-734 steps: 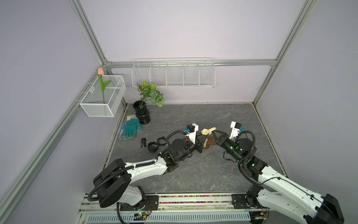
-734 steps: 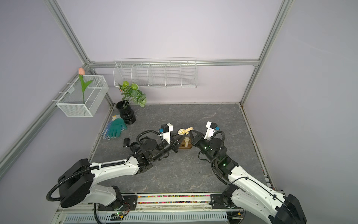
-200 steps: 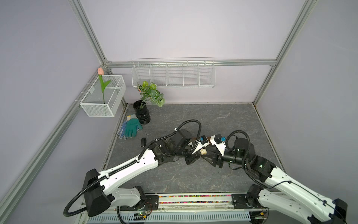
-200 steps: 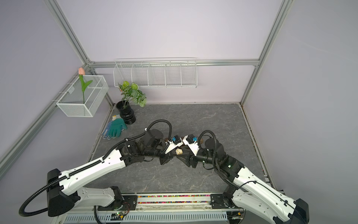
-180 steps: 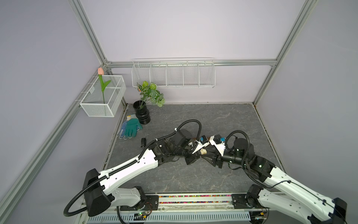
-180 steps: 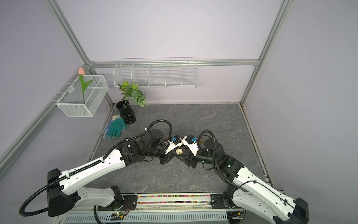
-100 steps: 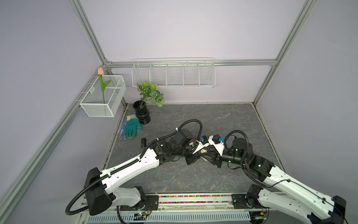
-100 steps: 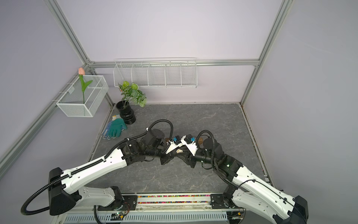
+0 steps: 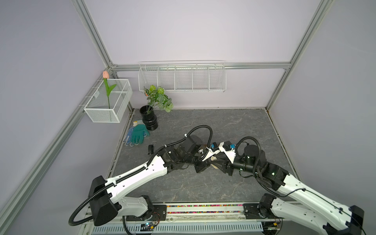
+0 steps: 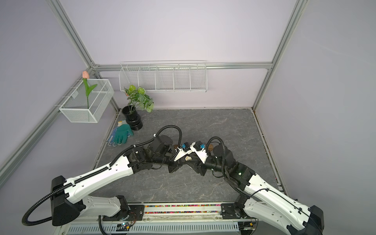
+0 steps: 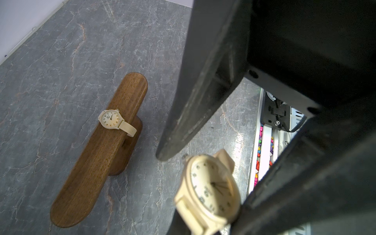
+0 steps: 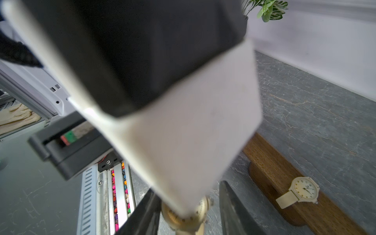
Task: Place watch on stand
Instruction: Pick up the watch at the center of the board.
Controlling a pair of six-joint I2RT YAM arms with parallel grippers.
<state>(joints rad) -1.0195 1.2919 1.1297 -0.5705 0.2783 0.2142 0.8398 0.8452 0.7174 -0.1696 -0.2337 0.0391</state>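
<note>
Currently, cream watch (image 11: 207, 189) is being pinched in the pressed-together left gripper (image 10: 181, 161) jaws, clear of the bench (image 9: 223, 126), near the stand (image 11: 97, 154), where a second watch (image 11: 109, 119) is being carried. Right gripper (image 12: 190, 213) jaws are being set spread either side of its case; contact cannot be told, likely a hand-over for a better hold. Grey marbled bench is being enclosed by lilac walls (image 9: 183, 30)
</note>
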